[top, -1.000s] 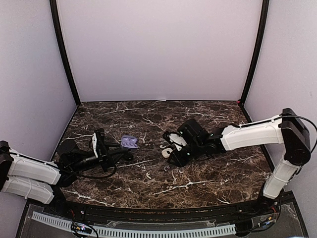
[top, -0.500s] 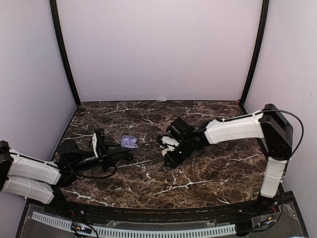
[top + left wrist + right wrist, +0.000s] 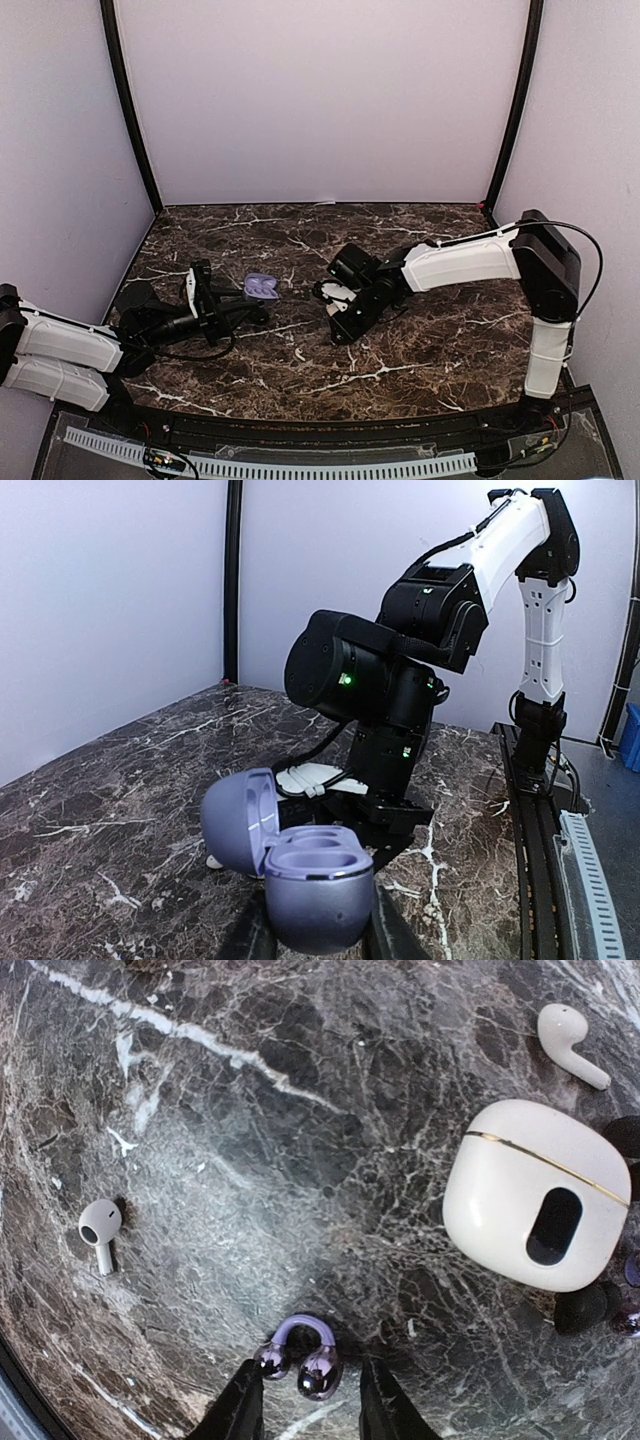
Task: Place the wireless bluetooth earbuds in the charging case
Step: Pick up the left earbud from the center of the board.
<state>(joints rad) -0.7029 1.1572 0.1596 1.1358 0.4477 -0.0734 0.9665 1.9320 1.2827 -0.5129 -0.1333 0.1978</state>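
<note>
The left end effector (image 3: 320,942) is clenched on one open lilac charging case (image 3: 300,880), while the right end effector (image 3: 312,1410) stands released astride one purple clip-on earbud (image 3: 300,1358) lying on the tabletop (image 3: 300,1110), near two white stemmed earbuds (image 3: 100,1228) (image 3: 570,1042) and one white case (image 3: 535,1195).

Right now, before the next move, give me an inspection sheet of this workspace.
Surface: dark white-veined marble tabletop.
Job's things: open lilac charging case, sockets empty; purple clip earbud on the tabletop; two white stem earbuds; closed white case; dark buds beside it.
Clutter: nothing seen.
Grippers: left gripper shut on the lilac case; right gripper open, straddling the purple earbud.
Cables: black cables along both arms.
Surroundings: pale enclosure walls, black corner posts.
</note>
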